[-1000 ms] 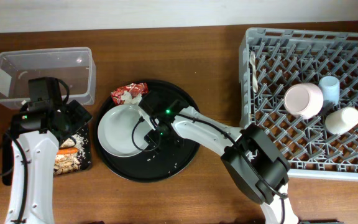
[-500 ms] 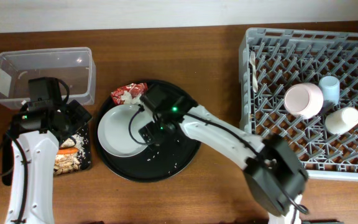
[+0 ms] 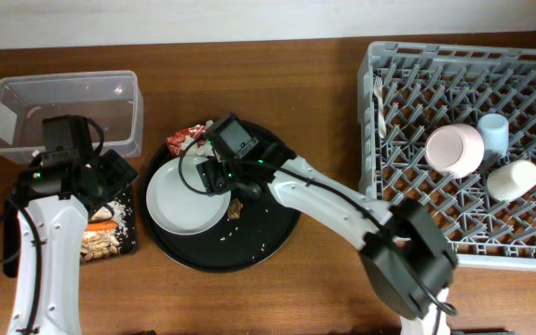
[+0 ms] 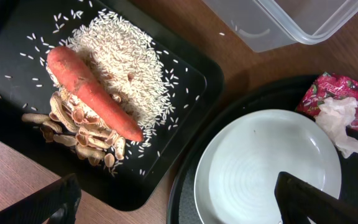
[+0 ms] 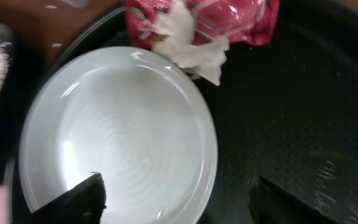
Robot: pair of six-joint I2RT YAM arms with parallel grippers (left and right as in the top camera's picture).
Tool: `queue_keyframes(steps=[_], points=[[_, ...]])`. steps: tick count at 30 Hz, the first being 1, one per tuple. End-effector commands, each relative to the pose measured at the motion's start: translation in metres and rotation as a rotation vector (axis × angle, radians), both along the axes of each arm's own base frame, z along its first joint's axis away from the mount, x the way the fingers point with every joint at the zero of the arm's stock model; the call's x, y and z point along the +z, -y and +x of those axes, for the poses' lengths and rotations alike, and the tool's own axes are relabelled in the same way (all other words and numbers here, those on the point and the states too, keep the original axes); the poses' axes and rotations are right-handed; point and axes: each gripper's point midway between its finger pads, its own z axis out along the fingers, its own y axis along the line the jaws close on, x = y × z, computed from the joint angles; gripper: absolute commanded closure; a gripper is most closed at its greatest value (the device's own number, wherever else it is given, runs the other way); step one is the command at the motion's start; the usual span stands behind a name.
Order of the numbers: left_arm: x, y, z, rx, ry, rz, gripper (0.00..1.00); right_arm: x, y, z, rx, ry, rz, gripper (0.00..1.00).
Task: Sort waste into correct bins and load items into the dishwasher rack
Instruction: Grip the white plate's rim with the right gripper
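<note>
The pale grey plate lies on the left half of the round black tray. My right gripper hovers open over the plate's right rim, holding nothing. The red-and-white wrapper with tissue sits just beyond it. A small brown lump rests on the tray beside the plate. My left gripper is open above the flat black tray, which carries the carrot, rice and beige scraps. The clear tub looks empty.
The dishwasher rack fills the right side, with the pinkish bowl, blue cup, white cup and white fork in it. Loose rice grains dot the round tray. The two trays nearly touch.
My right gripper has moved up the round tray toward the wrapper. The brown lump now lies uncovered where the gripper was. The left arm has not moved.
</note>
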Motion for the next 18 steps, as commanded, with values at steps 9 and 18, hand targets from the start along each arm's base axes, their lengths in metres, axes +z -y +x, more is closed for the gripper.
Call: queue_keyframes(steps=[9, 18], points=[[0.011, -0.002, 0.003, -0.001, 0.033, 0.008, 0.01, -0.049, 0.001, 0.013, -0.054, -0.026, -0.048, 0.44], [0.011, -0.002, 0.003, 0.0, 0.033, 0.008, 0.01, -0.071, 0.004, 0.011, -0.058, -0.044, -0.091, 0.49]])
